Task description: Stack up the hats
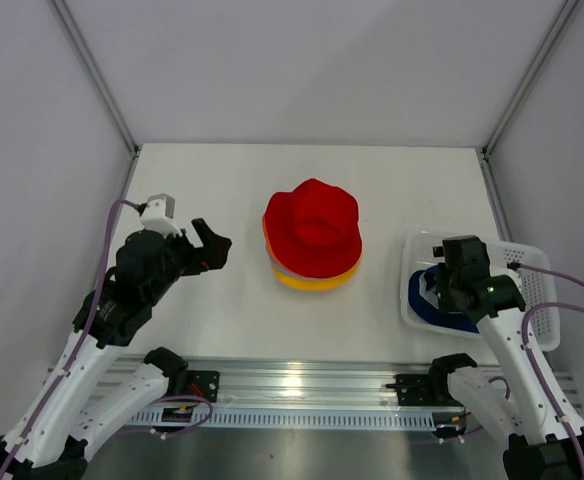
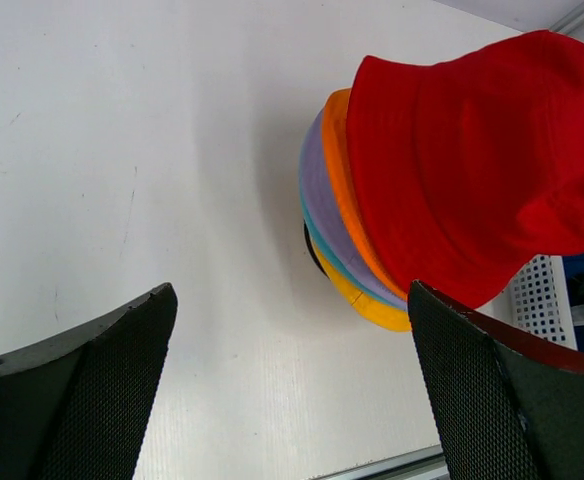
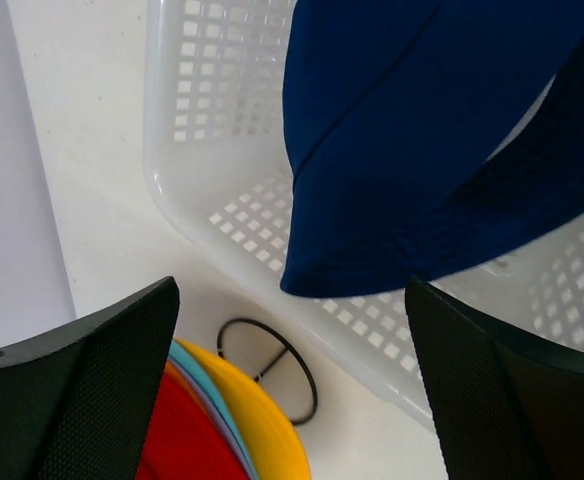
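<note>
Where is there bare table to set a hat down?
Free: white table behind the red fabric bucket hat topping the stack, and between it and the left gripper. Crowded: right side, white plastic mesh basket holding a navy blue hat.

Left hand [image 2: 290, 300] fingers spread wide; right hand [image 3: 292, 295] likewise

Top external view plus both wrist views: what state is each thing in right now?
red fabric bucket hat: top of the pile, crown up.
pile of orange, lavender, teal and yellow fabric hats: stacked beneath it.
navy blue fabric bucket hat: in the basket, not stacked.
white plastic mesh basket: upright, holding the navy hat.
left gripper: jaws open, empty.
right gripper: jaws open over the navy hat.
</note>
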Controlling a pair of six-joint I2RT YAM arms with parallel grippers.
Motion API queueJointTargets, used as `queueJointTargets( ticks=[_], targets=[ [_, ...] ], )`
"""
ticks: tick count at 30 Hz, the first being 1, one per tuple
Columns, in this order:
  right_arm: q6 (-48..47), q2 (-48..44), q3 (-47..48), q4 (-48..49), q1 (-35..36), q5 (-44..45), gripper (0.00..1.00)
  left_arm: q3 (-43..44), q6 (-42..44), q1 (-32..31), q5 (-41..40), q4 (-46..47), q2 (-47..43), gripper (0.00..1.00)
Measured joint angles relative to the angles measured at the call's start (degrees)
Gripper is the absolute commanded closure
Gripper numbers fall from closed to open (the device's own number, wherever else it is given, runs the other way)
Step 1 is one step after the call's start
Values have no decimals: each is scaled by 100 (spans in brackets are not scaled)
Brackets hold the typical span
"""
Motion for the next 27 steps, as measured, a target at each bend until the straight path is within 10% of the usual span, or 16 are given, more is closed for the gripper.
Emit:
queueJointTargets(
  ticks=[6, 8, 9, 11, 21, 27],
  targets=[
    [221, 356, -400, 573, 2, 232, 22, -20, 98, 63, -15, -46, -24, 1],
    [197, 608, -398, 702, 2, 317, 48, -20, 144, 81, -28, -57, -22, 1],
    [166, 708, -398, 730, 0, 363, 79, -20, 155, 87, -42, -61, -15, 1],
    [72, 820, -391, 761, -4, 431, 100, -20, 190, 105, -57, -72, 9, 0],
    [-1862, 817, 925, 890, -378, 173, 100, -17, 258, 188, -103, -72, 212, 0],
    [-4201, 2293, 4288, 986, -275, -1475, 100, 2, 334, 267, -101, -61, 457, 1]
  ],
)
